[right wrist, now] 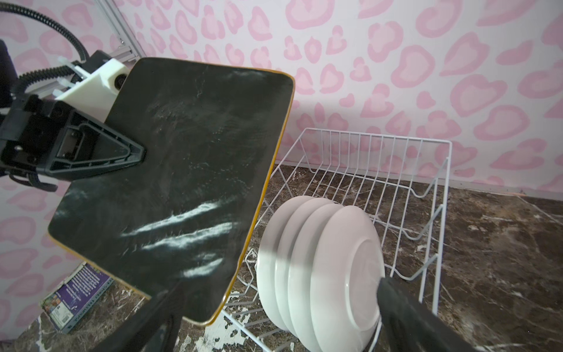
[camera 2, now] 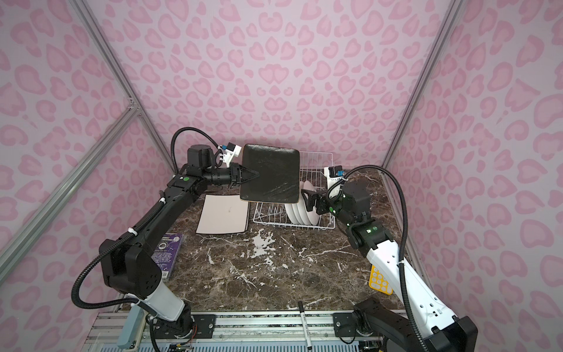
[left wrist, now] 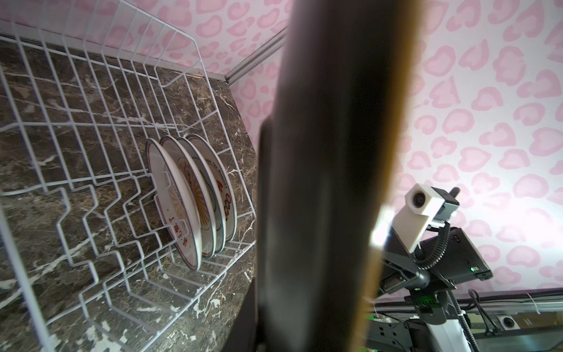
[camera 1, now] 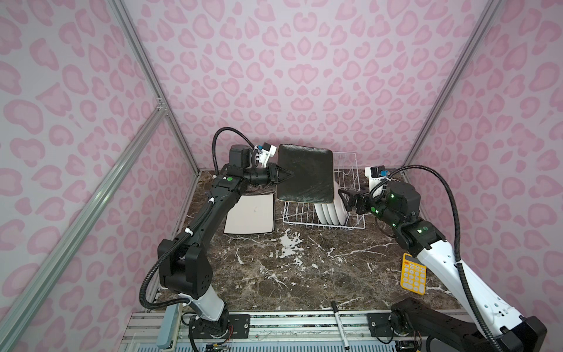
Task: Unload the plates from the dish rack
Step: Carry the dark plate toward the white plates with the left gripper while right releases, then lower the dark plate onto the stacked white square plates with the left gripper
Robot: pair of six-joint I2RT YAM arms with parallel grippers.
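The dark square plate (camera 1: pixel 304 173) is out of the dish rack (camera 1: pixel 347 164) and up in the air, hanging over the rack's left end, its face tilted up toward the top views. The left claw (camera 1: pixel 288 174) is clamped on the middle of its left edge and nothing else holds it up. Four round plates (camera 1: pixel 330 210) stand on edge at the rack's right end. The right claw (camera 1: pixel 344 201) waits just beside them with its jaws spread wide and nothing in them; I can't tell if it brushes the nearest plate.

To my eye the job now is to carry the dark plate left and lay it on the white square plate (camera 1: pixel 249 218) lying flat on the table (camera 1: pixel 289 274) beside the rack. With a grip on one edge only, the plate could droop or twist, so a slow swing makes sense. It should clear the rack's rim, go down flat and square, and be let go only once it rests.

As for writing, the left wrist view shows red lettering on the round plates' faces, too skewed to read. A purple-covered book (camera 2: pixel 169 253) has print too small to make out. I see no brand on the yellow calculator (camera 1: pixel 412 274) or the marker (camera 1: pixel 341 324).
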